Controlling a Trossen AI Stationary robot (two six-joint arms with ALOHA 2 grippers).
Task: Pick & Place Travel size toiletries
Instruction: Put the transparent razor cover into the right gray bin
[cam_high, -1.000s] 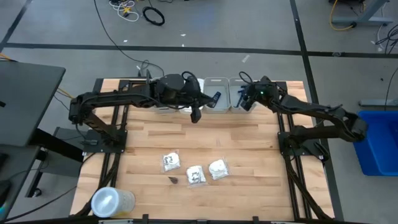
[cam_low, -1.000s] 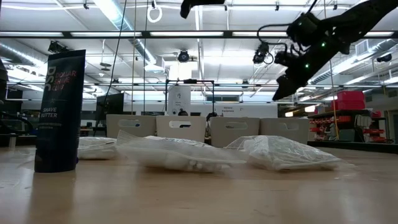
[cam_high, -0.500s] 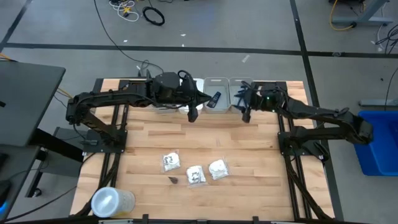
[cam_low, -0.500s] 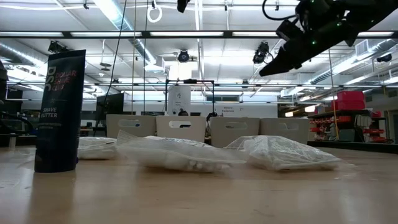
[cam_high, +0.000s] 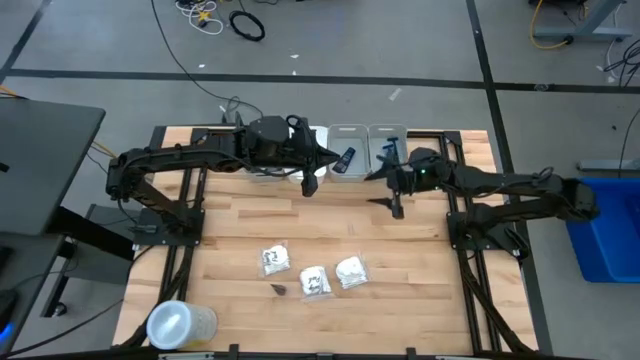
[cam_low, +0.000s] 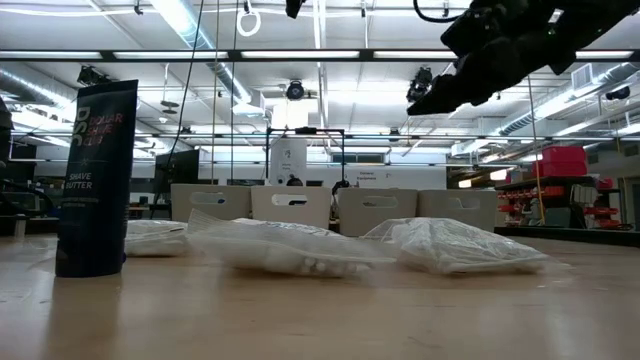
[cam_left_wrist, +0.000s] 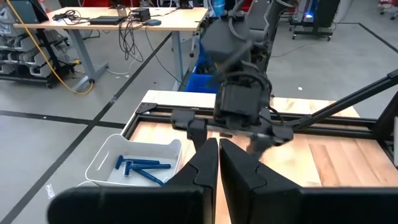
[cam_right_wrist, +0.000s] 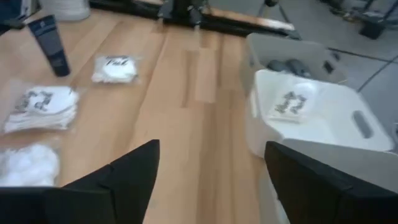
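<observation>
Three white crinkly packets (cam_high: 273, 258) (cam_high: 314, 281) (cam_high: 351, 270) lie flat on the wooden table near its front; they also show in the right wrist view (cam_right_wrist: 40, 106). A dark tube (cam_right_wrist: 50, 37) stands upright beside them (cam_high: 279, 289). Another packet (cam_right_wrist: 292, 102) lies in a white bin, dark cases (cam_right_wrist: 283, 64) in the grey bin behind it, and blue razors (cam_left_wrist: 140, 165) in a bin at the far edge. My right gripper (cam_high: 395, 200) hangs open and empty above the table, in front of the bins. My left gripper (cam_high: 313, 182) is shut and empty near the bins.
A row of rectangular bins (cam_high: 347, 150) stands along the table's far edge. A pale cylinder (cam_high: 180, 325) sits at the near left corner. Bare wood (cam_high: 420, 270) lies to the right of the packets.
My right gripper has come away from over the bins at the far edge, moving toward the table's near edge and a little left, and now hangs over the bare wood in front of them. The packets and the tube have stayed where they were.
</observation>
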